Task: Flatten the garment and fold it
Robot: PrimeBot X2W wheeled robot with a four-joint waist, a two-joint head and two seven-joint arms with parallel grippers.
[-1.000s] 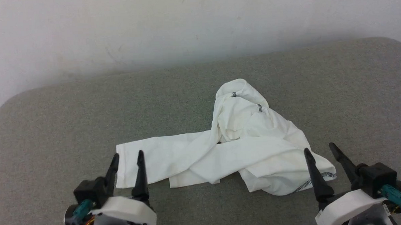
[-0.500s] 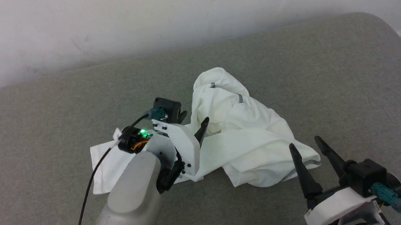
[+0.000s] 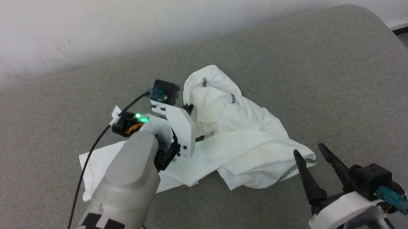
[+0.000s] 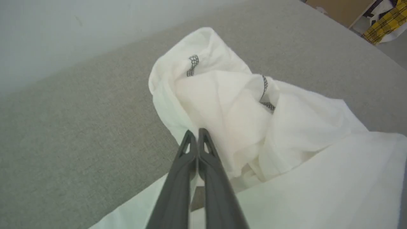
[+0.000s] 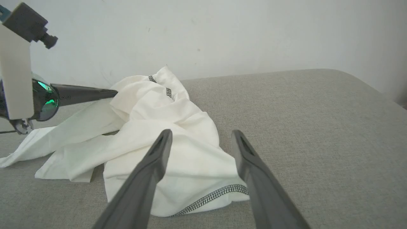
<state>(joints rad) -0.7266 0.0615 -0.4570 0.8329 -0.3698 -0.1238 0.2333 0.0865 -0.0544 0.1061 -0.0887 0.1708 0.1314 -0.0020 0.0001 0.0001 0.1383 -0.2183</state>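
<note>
White garment [image 3: 253, 140] amid broad grey surface [image 3: 326, 71]

Open grey surface [image 3: 343, 70] all round — only the heaped garment [image 3: 253, 140] and both arms [image 3: 131, 179] intrude

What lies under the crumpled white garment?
The garment rests on the grey padded surface, which shows on every side of it. Its own layers overlap one another. Anything else beneath the bunched heap is covered by the cloth and cannot be seen.
</note>
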